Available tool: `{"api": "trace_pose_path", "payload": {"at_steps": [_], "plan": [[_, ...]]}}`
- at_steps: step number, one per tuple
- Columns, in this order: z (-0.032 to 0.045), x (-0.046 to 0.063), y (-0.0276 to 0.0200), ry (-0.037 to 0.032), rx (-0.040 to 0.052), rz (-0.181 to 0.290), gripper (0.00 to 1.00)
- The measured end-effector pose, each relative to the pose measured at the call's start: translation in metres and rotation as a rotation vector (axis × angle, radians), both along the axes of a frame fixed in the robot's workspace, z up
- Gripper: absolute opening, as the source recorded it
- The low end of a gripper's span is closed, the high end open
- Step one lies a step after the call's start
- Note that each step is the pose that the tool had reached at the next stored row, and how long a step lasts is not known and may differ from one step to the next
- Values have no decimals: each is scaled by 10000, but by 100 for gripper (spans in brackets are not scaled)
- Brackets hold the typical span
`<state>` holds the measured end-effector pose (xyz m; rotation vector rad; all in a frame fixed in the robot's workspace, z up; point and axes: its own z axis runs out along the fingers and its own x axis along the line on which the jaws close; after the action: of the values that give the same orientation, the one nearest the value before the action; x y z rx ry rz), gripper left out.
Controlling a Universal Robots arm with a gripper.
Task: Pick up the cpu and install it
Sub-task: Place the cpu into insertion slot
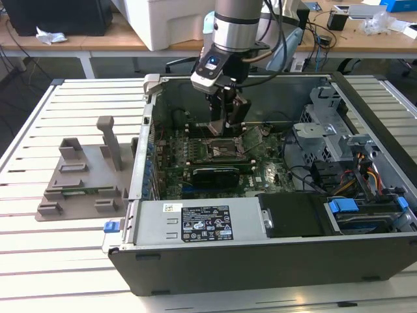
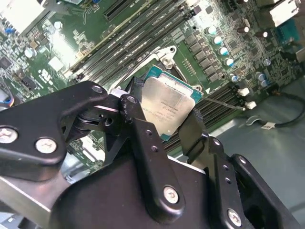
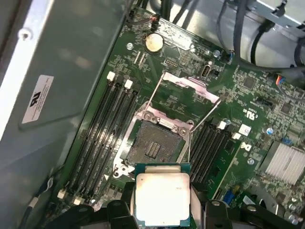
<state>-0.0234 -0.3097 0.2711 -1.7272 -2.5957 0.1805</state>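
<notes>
My gripper hangs inside the open computer case, just above the motherboard. It is shut on the cpu, a thin square chip with a silvery top and a green edge, held flat between the two black fingers. In the first wrist view the cpu hovers beside the open socket, apart from it. The socket's metal load plate and wire lever stand raised, and its contact field lies bare. In the exterior view the socket sits directly under the gripper.
A grey plastic holder stands on the slatted table at the exterior view's left. A long black expansion card lies just in front of the socket. Memory slots flank the socket. Drive cage and cables fill the case's right side.
</notes>
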Motion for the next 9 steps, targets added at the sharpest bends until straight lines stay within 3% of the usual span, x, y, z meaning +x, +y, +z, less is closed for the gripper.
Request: {"api": "trace_pose_path", "payload": {"at_steps": [9], "plan": [[0,3,0,0,-102,-1225,54]]}}
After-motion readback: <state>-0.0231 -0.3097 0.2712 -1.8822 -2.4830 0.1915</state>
